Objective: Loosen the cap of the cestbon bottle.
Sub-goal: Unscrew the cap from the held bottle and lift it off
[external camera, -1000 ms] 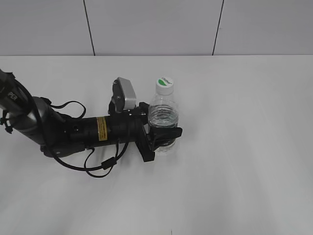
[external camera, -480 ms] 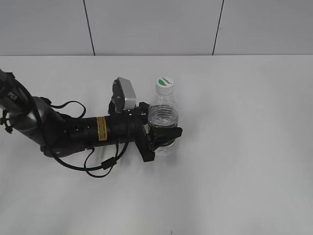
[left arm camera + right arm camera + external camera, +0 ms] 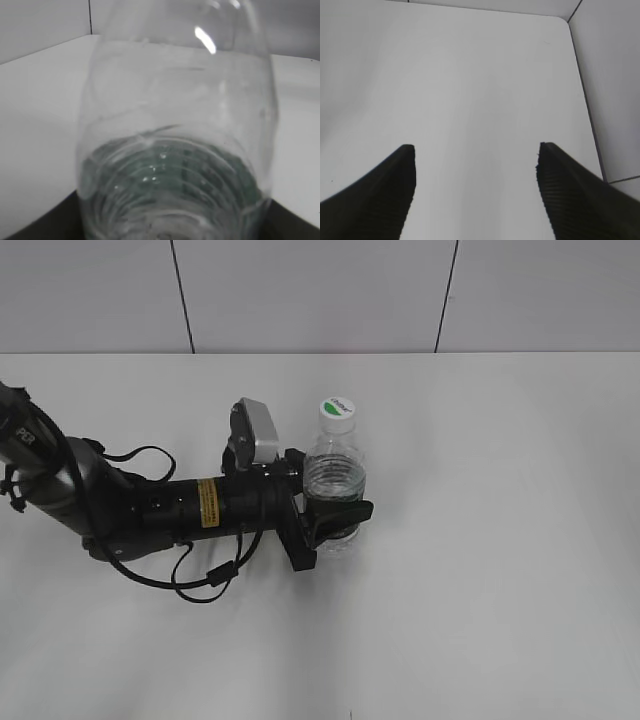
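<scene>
The cestbon bottle [image 3: 333, 480] stands upright near the middle of the white table, clear with ribbed shoulders. Its white cap [image 3: 338, 412] with a green leaf mark sits on top. My left gripper [image 3: 335, 522] is shut on the bottle's lower body, where the fingers hide most of the label. In the left wrist view the bottle [image 3: 175, 140] fills the frame. My right gripper [image 3: 476, 150] is open and empty above bare table; it does not show in the exterior view.
The left arm [image 3: 150, 505] with its loose cables lies across the left part of the white table [image 3: 500, 540]. A grey tiled wall [image 3: 320, 290] stands behind. In the right wrist view the table's far corner [image 3: 562, 22] meets the wall.
</scene>
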Robot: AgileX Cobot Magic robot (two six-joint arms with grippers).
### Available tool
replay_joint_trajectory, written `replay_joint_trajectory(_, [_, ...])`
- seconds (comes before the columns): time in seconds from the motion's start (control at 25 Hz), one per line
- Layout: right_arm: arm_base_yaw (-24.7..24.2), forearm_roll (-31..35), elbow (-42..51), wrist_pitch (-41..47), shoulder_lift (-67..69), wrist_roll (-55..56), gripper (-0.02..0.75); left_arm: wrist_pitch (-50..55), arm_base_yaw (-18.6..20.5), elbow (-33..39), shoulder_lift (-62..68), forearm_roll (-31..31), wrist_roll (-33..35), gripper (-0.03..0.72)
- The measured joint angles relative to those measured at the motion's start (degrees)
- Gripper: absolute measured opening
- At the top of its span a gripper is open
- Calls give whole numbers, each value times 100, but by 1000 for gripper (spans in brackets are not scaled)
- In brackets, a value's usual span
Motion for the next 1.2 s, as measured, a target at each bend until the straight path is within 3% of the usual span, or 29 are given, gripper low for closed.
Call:
replay_joint_trajectory(0.56, [0, 682, -1753, 416, 2715, -413, 574, -5, 0, -4, 0, 50, 0, 409])
replay_joint_trajectory(0.92, [9, 1187, -2802, 1134, 3954, -538, 574, -17, 0, -6, 0, 106, 2, 409])
replay_joint_trajectory(1.2, [355, 1300, -3129, 1508, 4723, -397, 587, -21, 0, -6, 0, 119, 2, 409])
